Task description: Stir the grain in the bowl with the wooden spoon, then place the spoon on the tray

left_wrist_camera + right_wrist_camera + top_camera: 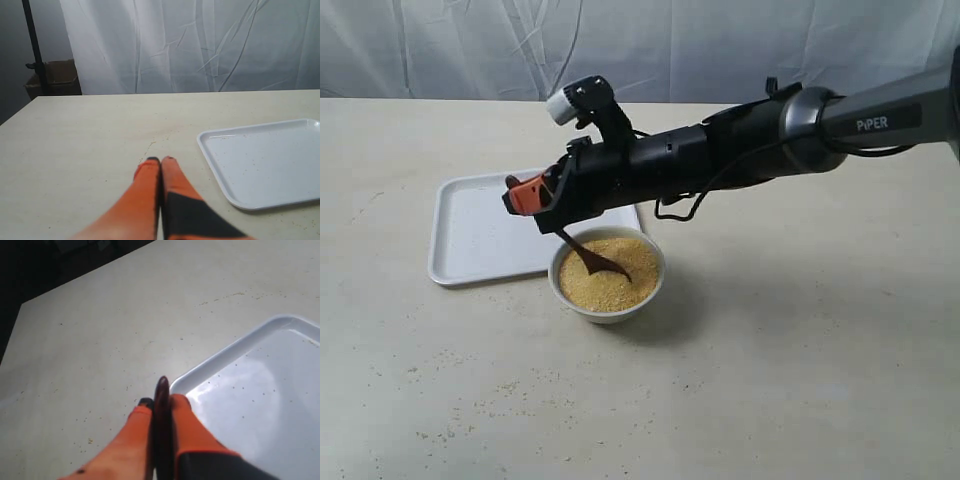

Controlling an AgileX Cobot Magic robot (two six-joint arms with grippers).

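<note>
Bowl [610,316] of grain [605,290] sits just below the right claw [515,196], which grasps the spoon [592,261] by its handle, head dipped in the grain. Stirring seems underway; the tray [480,240] beside the claw awaits the spoon. Left claw [160,161] is clenched, empty.

Grain [610,288]: yellow-golden. Bowl [610,313]: plain white. Wooden spoon [600,263]: glossy dark reddish-brown. Tray [470,240]: white, faintly speckled. Right gripper [523,196] and left gripper [160,160]: orange with black patches. Right arm [700,165]: black, then grey. Table [800,380]: pale beige, dotted with yellow specks. Backdrop [670,40]: creased pale grey-white cloth.
</note>
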